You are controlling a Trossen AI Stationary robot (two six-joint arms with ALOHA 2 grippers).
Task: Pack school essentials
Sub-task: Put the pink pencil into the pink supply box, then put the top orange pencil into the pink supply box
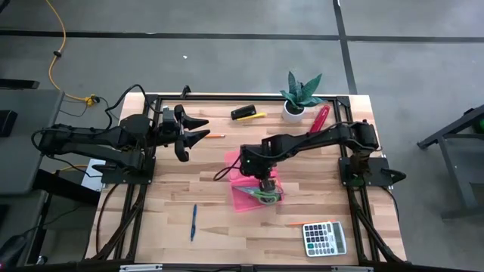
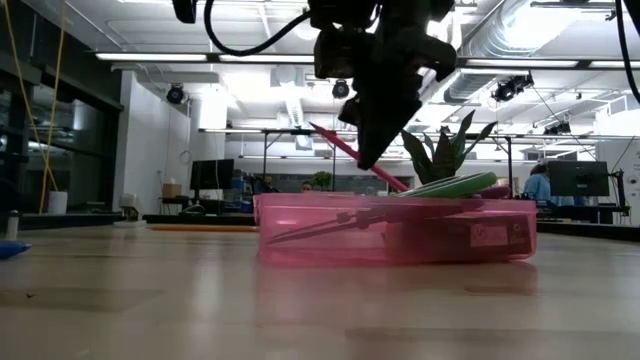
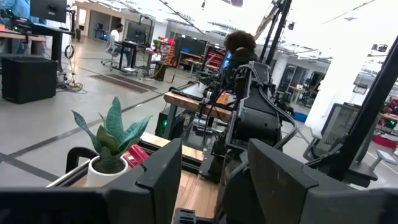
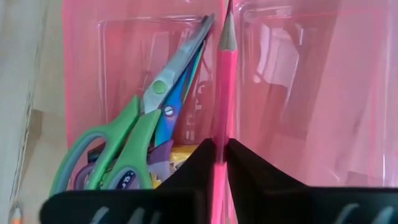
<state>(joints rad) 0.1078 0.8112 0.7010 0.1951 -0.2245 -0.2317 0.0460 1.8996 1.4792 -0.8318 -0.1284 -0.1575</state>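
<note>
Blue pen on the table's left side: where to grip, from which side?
Take the pen mid-barrel, from straight above, closing across its width: it lies flat on the bare table, nothing beside it. Probably use the open left gripper, hovering on that side; the right gripper is shut on a pencil over the tray.

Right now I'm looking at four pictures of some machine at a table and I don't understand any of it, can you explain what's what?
It is a robot with two dark arms at a wooden table. One picture looks straight down, one looks level from the tabletop, and two come from cameras on the wrists. The right hand is shut on a pink pencil, held over a pink tray that already has green-handled scissors in it. The left hand waits open, off to the side. Also on the table: a blue pen, a calculator and a potted plant.
</note>
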